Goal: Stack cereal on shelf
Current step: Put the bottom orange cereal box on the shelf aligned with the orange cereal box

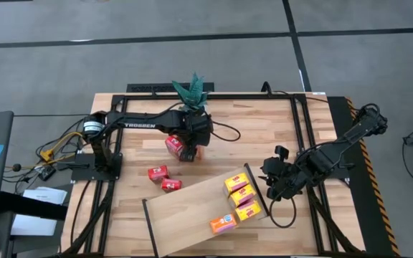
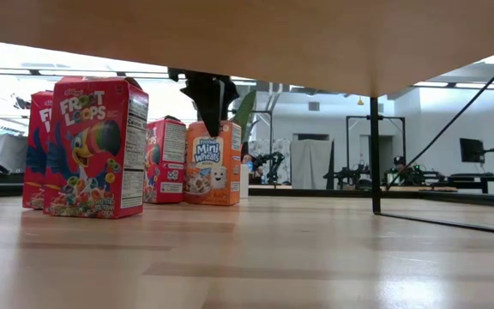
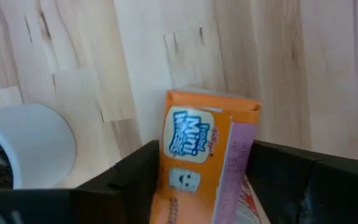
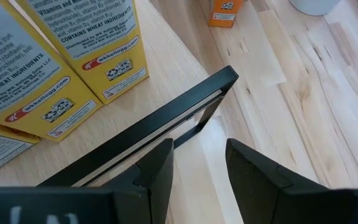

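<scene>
Currently the shelf point(image 1: 192, 211) is laid skewed toward the tabletop's point(image 1: 264, 122) near edge, with four boxes gathered at its right end. Toward the far edge, an orange cereal box point(image 3: 204, 155) is between the left tool's closing fingers; carriage to the shelf is judged next. The right tool point(image 4: 197, 165) is parted and empty beside the shelf's rail point(image 4: 160, 121).

Grey floor point(image 1: 192, 57) with dark seams surrounds the table. Behind: white walls point(image 2: 316, 107), black frames point(image 2: 374, 142), bright ceiling lights.
</scene>
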`<action>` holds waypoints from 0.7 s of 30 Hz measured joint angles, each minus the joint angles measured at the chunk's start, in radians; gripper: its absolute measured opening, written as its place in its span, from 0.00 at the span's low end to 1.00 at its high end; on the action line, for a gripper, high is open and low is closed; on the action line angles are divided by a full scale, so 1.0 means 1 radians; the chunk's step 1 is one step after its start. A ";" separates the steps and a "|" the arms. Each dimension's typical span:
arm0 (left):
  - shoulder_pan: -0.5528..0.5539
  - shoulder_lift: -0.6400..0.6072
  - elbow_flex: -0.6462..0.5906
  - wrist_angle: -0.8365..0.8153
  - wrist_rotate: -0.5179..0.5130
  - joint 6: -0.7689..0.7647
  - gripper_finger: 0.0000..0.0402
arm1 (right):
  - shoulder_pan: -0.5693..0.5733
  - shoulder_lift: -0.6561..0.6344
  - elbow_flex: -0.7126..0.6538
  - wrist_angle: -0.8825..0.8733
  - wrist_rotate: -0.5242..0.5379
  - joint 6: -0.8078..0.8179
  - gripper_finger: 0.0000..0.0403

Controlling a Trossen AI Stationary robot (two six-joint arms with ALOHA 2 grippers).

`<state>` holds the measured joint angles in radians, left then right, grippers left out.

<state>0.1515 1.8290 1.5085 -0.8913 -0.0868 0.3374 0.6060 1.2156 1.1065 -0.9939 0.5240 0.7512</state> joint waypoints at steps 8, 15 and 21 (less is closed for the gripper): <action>-0.028 0.000 0.000 -0.001 -0.008 -0.030 0.40 | 0.000 0.000 0.000 0.000 0.000 -0.001 0.41; -0.068 -0.040 0.000 -0.019 -0.054 -0.092 0.36 | 0.000 0.000 0.000 0.000 0.000 -0.002 0.42; -0.094 -0.131 0.001 -0.020 -0.082 -0.216 0.36 | 0.000 0.000 0.000 0.000 0.000 -0.002 0.41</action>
<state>0.0579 1.6979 1.5093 -0.9109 -0.1692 0.1218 0.6060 1.2156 1.1067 -0.9936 0.5241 0.7496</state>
